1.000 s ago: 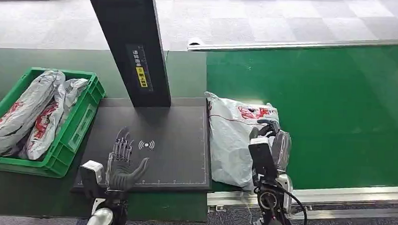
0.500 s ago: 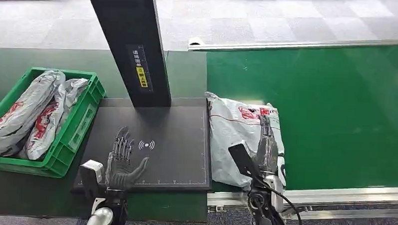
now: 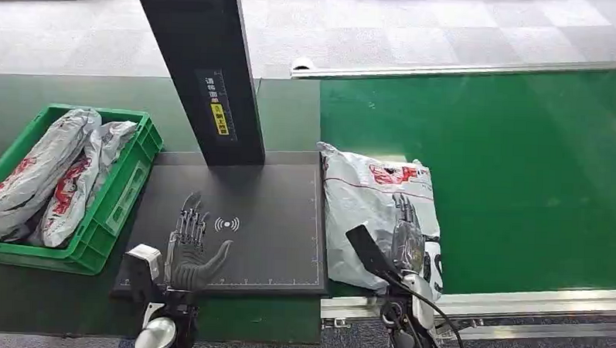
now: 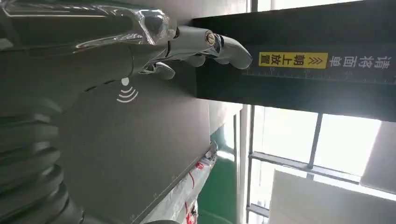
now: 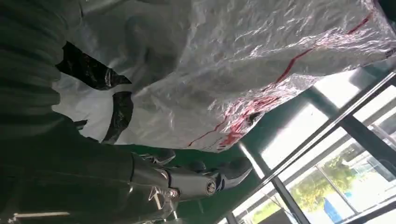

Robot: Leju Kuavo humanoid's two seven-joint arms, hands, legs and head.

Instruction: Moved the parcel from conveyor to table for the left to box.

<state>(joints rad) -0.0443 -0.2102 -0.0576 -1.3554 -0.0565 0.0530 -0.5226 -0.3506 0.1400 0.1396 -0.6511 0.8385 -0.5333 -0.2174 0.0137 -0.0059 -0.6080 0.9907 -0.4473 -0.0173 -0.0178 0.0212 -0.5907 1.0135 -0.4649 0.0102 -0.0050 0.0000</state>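
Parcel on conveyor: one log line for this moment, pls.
parcel: on green conveyor, beside black scan pad | right hand: fingers extended, laid on parcel, no grip | left hand: open above pad | crate: holds bagged parcels

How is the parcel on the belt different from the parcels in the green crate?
The parcel on the green belt lies alone and flat, with the right hand over it; the crate parcels lie together, slanted in the crate, with no hand on them. All are grey-white plastic bags with red print.
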